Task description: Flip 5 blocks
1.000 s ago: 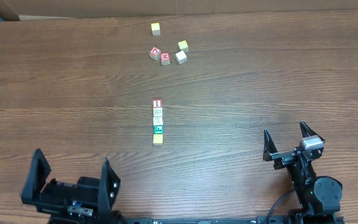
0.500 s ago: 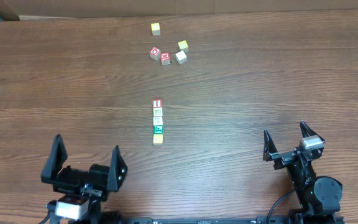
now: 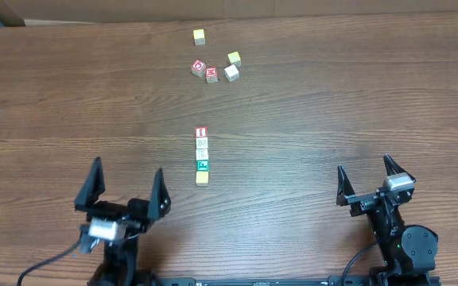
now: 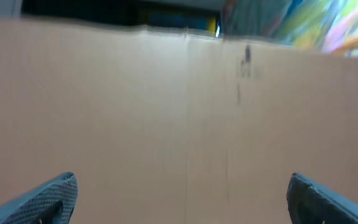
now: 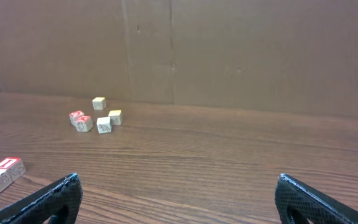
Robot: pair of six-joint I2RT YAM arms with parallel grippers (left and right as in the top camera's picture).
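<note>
Lying in touching row on table point(image 3: 332, 95): blocks point(image 3: 202, 155); spare cubes point(image 3: 230, 73) clustered beyond; left hand point(image 3: 127, 166), right hand point(image 3: 364, 164) both spread.

The brown wood-grain tabletop point(image 3: 332, 103) carries a straight row of five small wooden cubes point(image 3: 202, 154) at the centre of the frame, each touching the next: from the upper end red-faced, two pale, green-faced, yellowish. Five more small wooden cubes point(image 3: 230, 73) lie loosely at upper centre.

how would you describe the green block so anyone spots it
On the wooden table, five small blocks form a line near the middle. The green block is second from the robot's end, between a pale block and a yellowish one; only its top is green.
</note>
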